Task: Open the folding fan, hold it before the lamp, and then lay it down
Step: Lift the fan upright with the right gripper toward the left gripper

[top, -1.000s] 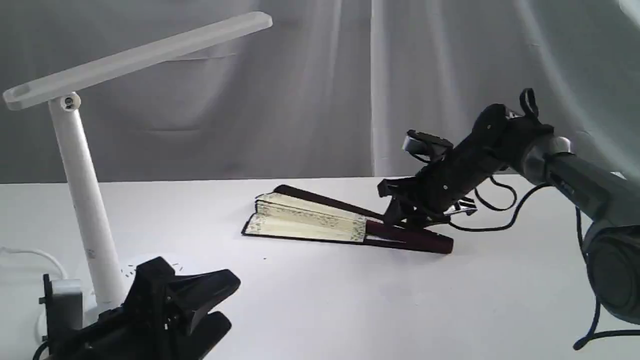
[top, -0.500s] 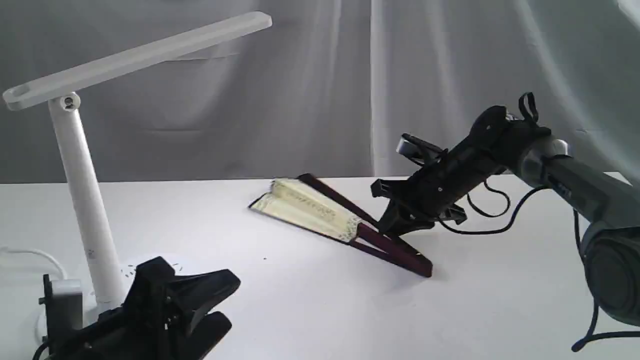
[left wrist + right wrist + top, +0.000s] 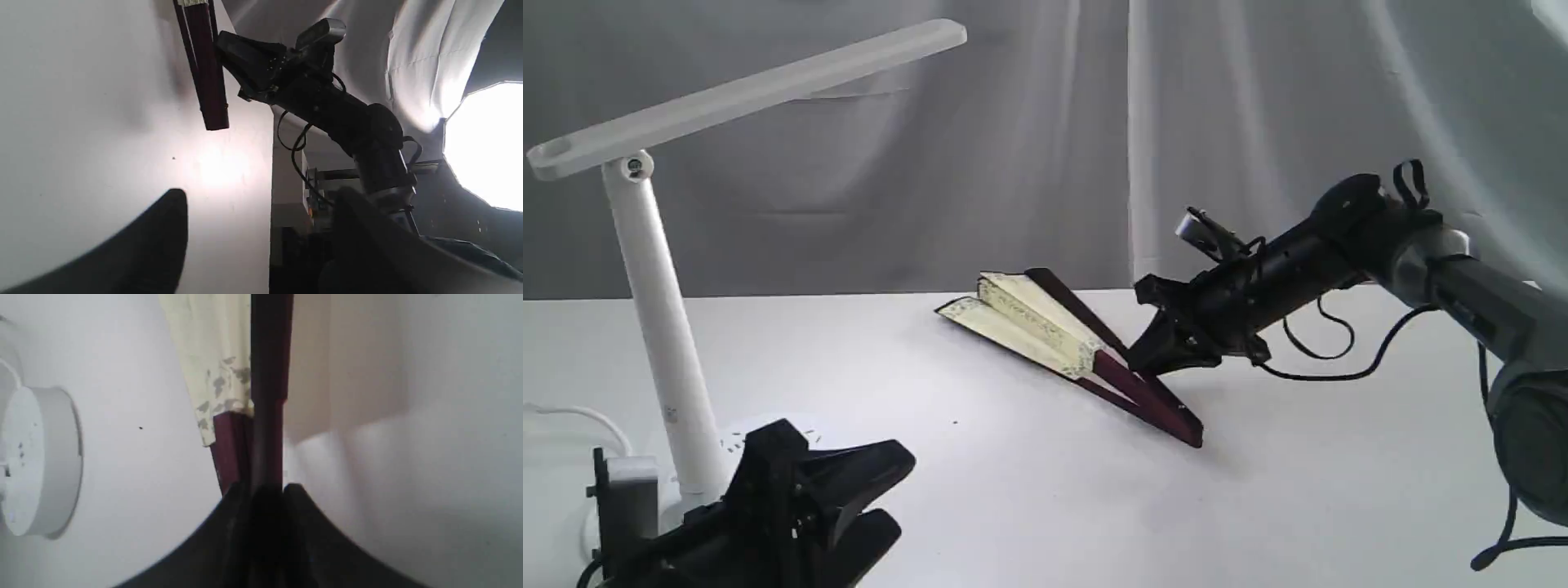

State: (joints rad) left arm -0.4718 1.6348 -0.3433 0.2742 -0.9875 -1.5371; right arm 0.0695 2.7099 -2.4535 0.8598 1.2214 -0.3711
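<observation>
A pleated cream paper folding fan (image 3: 1045,331) with dark maroon wooden ribs is seen near the middle of the white table (image 3: 1013,523), tilted. Its rib end is lowered toward four o'clock at the tabletop, and its slightly spread paper end is raised toward ten o'clock. One maroon guard is clamped between the fingers of the black right gripper (image 3: 1153,365), extended in from three o'clock. The white plastic desk lamp (image 3: 654,286) is stood well apart at nine o'clock. The black left gripper (image 3: 894,490), at seven o'clock beside the lamp's base, is about half open, with nothing grasped.
</observation>
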